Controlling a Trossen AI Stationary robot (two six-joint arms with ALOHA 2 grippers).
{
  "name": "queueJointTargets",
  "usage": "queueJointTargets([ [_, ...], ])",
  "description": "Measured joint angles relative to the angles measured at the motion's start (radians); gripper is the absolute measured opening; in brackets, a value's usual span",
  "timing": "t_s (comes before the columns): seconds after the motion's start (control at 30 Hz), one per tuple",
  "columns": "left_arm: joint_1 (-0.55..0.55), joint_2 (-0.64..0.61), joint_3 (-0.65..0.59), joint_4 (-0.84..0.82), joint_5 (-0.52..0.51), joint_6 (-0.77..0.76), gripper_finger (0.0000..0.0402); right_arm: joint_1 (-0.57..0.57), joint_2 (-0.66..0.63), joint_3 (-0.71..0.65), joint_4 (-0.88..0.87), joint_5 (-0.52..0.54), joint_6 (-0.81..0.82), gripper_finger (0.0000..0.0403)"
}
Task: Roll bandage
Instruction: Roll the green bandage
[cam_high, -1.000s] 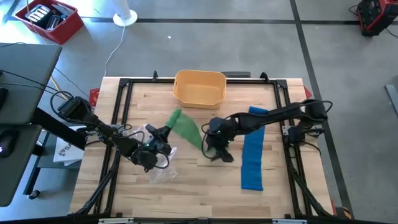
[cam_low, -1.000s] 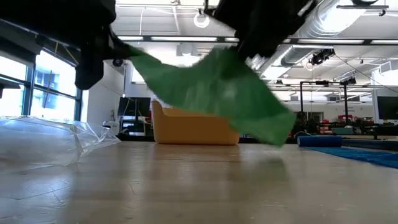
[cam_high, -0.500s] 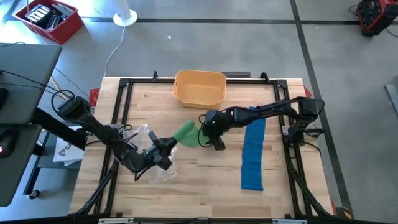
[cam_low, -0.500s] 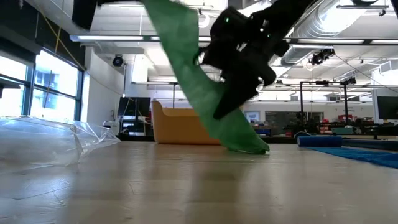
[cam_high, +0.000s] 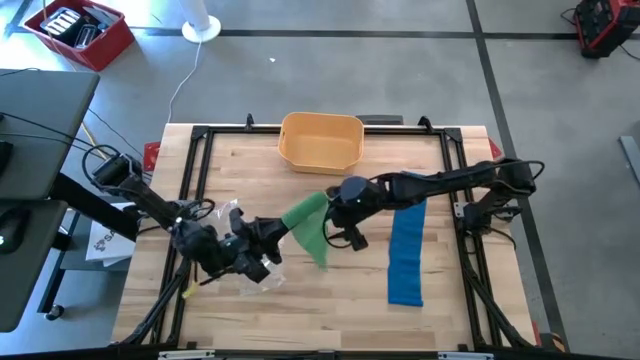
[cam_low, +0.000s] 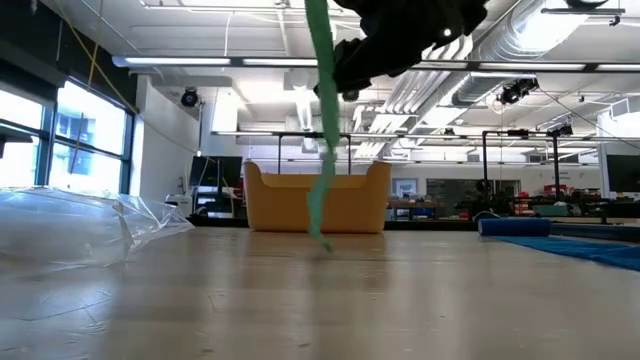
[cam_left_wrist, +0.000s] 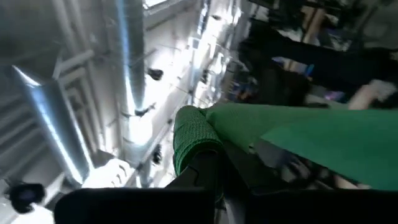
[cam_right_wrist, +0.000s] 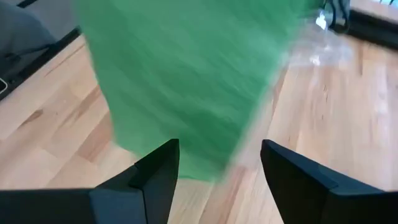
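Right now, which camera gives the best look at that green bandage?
The high view: it shows the whole green bandage stretched from the left tool toward the right tool. The low view catches only a thin hanging strip, the left wrist view its rolled end, the right wrist view a blurred sheet.

Green bandage, partly rolled and lifted off the bench

The green bandage (cam_high: 307, 224) hangs over the middle of the bench, its rolled end (cam_left_wrist: 191, 138) raised, its loose tail trailing down, the tip (cam_low: 322, 244) near the wooden top.
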Motion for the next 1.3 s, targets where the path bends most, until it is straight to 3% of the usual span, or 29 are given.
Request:
queueJointTargets([
  [0.07,0.007,-0.026,0.003,0.001,0.020,0.000,0.0001,-0.002,0.001,0.000,0.005,-0.013,-0.011,0.0220],
  [0.33,0.025,-0.143,0.003,-0.053,0.056,-0.067,0.0001,0.000,0.053,-0.002,0.137,-0.239,0.009,0.0220],
  [0.5,0.040,-0.237,0.003,-0.232,0.148,-0.261,0.0001,-0.062,0.119,-0.003,0.186,-0.276,-0.009,0.0220],
  [0.7,0.081,-0.324,0.003,-0.431,0.269,-0.487,0.0001,-0.147,0.169,-0.004,0.255,-0.391,-0.005,0.0220],
  [0.9,0.106,-0.339,0.003,-0.448,0.302,-0.522,0.0001,-0.155,0.196,-0.004,0.321,-0.403,-0.009,0.0220],
  [1.07,0.114,-0.338,0.002,-0.452,0.302,-0.531,0.0001,-0.154,0.200,-0.004,0.143,-0.441,-0.016,0.0220],
  [1.17,0.114,-0.338,0.002,-0.453,0.302,-0.533,0.0001,-0.152,0.202,-0.004,0.093,-0.379,-0.024,0.0220],
  [1.3,0.114,-0.337,0.002,-0.462,0.301,-0.551,0.0001,-0.150,0.208,-0.004,0.185,-0.289,-0.025,0.0220],
])
